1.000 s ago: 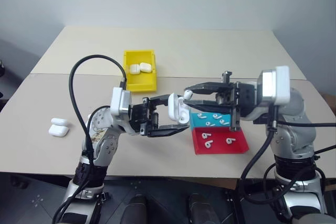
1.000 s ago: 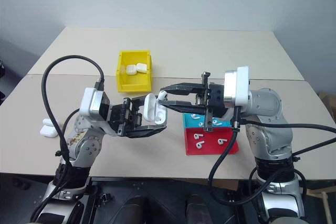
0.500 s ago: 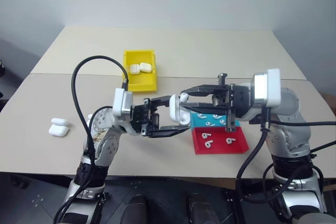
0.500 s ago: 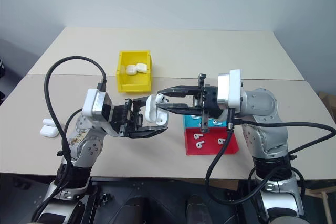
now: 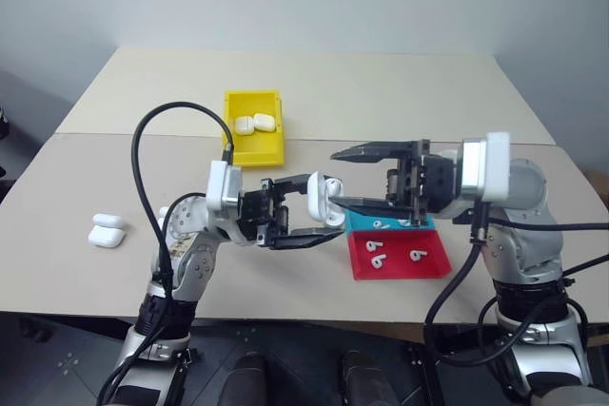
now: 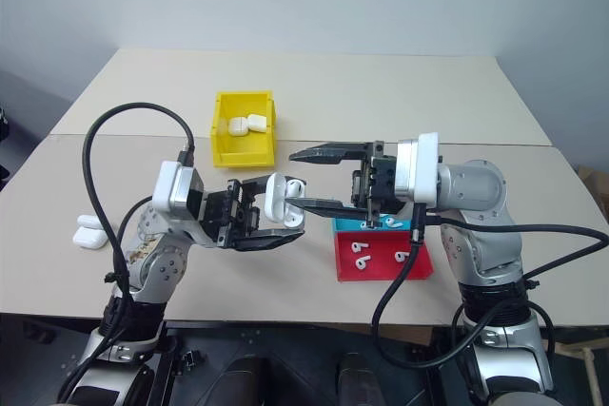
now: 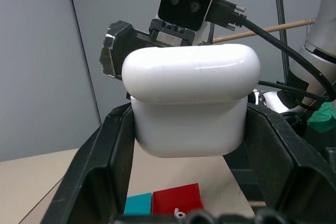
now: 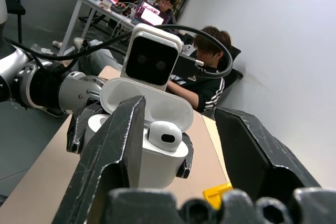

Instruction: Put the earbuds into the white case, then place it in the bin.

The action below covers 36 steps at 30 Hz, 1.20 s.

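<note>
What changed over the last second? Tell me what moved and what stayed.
The right gripper opened, letting go of the earbud, which now sits in the open white case. The left gripper stays shut on that case, in place. Bin and trays unchanged.

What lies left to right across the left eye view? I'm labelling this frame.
Two loose cases → yellow bin → left tool holding the open case → right tool, open → red tray.

Bare table [image 5: 400, 92] — beyond bin [image 5: 253, 143]
</note>
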Each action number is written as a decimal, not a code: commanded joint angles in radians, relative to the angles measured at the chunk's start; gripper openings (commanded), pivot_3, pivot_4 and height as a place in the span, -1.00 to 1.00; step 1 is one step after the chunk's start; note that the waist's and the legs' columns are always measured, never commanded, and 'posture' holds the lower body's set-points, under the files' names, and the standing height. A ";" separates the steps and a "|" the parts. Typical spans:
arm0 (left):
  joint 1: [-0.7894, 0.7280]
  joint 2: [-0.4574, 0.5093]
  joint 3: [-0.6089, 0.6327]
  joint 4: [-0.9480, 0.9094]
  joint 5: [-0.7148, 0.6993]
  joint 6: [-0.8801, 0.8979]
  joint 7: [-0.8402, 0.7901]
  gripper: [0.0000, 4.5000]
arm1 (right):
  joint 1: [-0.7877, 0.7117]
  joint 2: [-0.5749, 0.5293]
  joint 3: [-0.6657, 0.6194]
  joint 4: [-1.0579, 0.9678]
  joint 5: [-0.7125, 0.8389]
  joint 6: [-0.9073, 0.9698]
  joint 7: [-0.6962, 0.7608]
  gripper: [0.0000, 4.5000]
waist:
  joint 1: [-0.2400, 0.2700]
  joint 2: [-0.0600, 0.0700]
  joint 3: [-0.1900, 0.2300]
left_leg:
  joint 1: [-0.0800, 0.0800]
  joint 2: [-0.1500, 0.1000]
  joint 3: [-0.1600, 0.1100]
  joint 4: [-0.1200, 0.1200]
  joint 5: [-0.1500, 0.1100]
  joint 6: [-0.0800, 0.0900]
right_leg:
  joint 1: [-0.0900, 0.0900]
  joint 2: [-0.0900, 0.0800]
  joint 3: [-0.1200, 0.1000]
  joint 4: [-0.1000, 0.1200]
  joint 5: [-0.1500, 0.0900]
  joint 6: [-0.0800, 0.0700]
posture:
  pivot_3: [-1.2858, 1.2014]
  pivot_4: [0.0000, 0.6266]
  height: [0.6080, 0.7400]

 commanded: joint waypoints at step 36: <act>0.386 0.138 0.041 -0.253 0.127 -0.148 0.174 0.24 | -0.571 -0.186 0.558 0.902 -0.857 -0.027 0.248 0.18 | -0.019 0.002 0.001 | -0.002 0.000 0.001 0.000 0.000 0.000 | -0.003 -0.001 0.000 0.000 0.000 -0.001 | 0.03 -0.52 1.00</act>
